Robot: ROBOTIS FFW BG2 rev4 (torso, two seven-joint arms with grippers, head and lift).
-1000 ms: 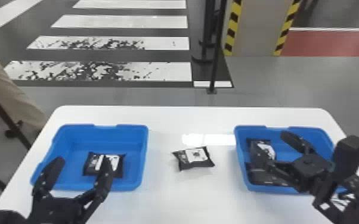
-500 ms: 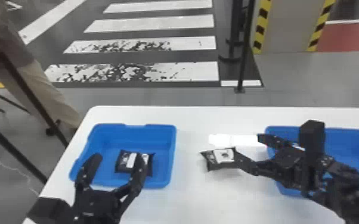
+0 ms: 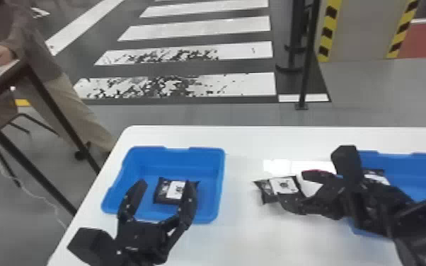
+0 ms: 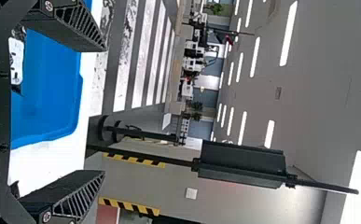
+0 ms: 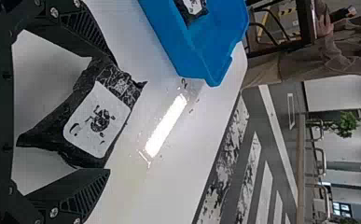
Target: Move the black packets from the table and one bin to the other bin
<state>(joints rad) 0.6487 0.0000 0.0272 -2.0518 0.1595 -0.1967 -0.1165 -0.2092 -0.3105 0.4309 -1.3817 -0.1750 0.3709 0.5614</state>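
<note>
My right gripper [image 3: 295, 189] is at the black packet [image 3: 283, 185] on the table between the bins. In the right wrist view, the right gripper [image 5: 106, 116] stands open with that packet [image 5: 99, 119] lying between its fingers. My left gripper [image 3: 166, 185] is open over the left blue bin [image 3: 221, 177], where another packet [image 3: 168, 191] lies. The left wrist view has the left gripper [image 4: 104, 109] apart, with the bin [image 4: 52, 88] and part of its packet [image 4: 16, 60] beyond. Behind the right arm, the right blue bin [image 3: 399, 162] holds a partly hidden packet [image 3: 376, 173].
Both bins rest on the white table [image 3: 251, 226], whose far edge runs behind them. A dark-framed stand [image 3: 46, 95] is off its left side, and a black post [image 3: 308, 63] rises from the floor beyond.
The right gripper has come left from over the right bin to the table packet. The head view has turned rightward-shifting the scene; the left gripper stays open over the left bin.
</note>
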